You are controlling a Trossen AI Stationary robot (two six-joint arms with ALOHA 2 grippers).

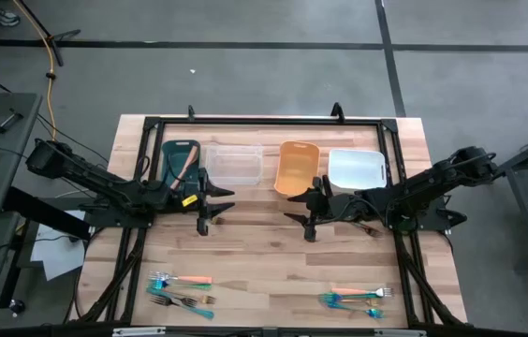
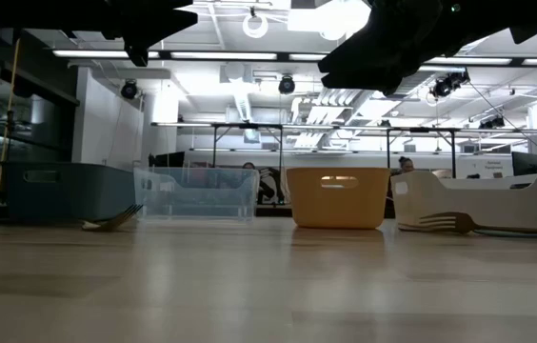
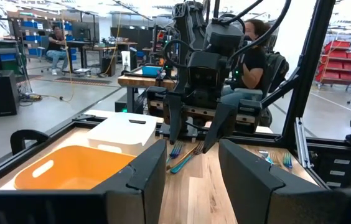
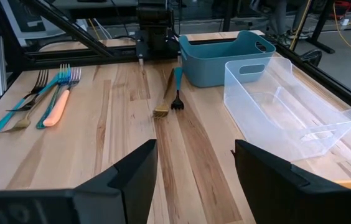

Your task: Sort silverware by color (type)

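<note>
While both arms hover mid-bench facing each other, the left gripper and the right gripper have jaws apart and hold nothing. Silverware lies in two near-edge piles, the left pile and the right pile, with a few pieces by the teal bin and beside the white bin; the clear bin and orange bin stand between them.

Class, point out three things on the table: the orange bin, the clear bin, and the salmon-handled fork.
orange bin (image 1: 296, 167), high view, on its floor.
clear bin (image 4: 287, 112), right wrist view, on its near side wall.
salmon-handled fork (image 4: 58, 106), right wrist view, on its handle.
</note>
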